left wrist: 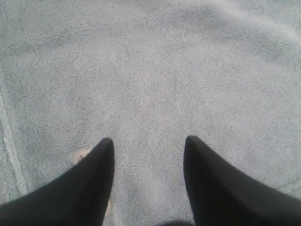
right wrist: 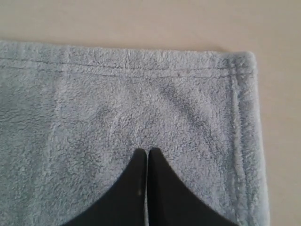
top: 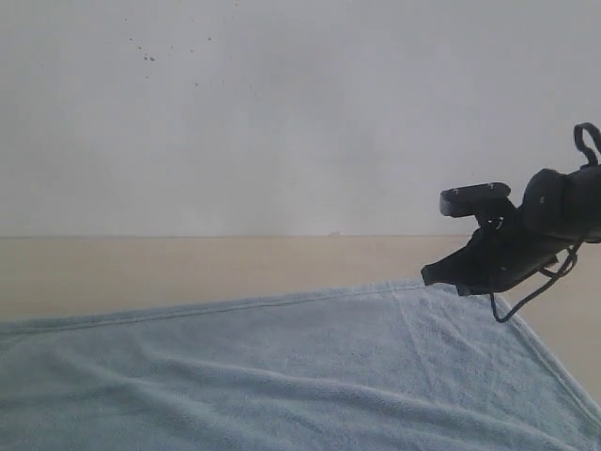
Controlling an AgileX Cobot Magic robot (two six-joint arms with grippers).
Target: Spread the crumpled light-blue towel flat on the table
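Right claw (right wrist: 147, 153) closed | fluffy hemmed terry towel (right wrist: 141, 108) | smooth beige table (right wrist: 141, 23)

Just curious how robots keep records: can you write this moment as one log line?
towel: mostly flat on table, slight wrinkles | left gripper: open over towel | right gripper: shut near towel corner

pale blue towel (top: 282, 376), beige table (top: 188, 268), black tools — plain

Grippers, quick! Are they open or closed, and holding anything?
Left gripper: open, holding nothing, over the towel.
Right gripper: closed, near the towel's corner; no cloth visibly pinched.
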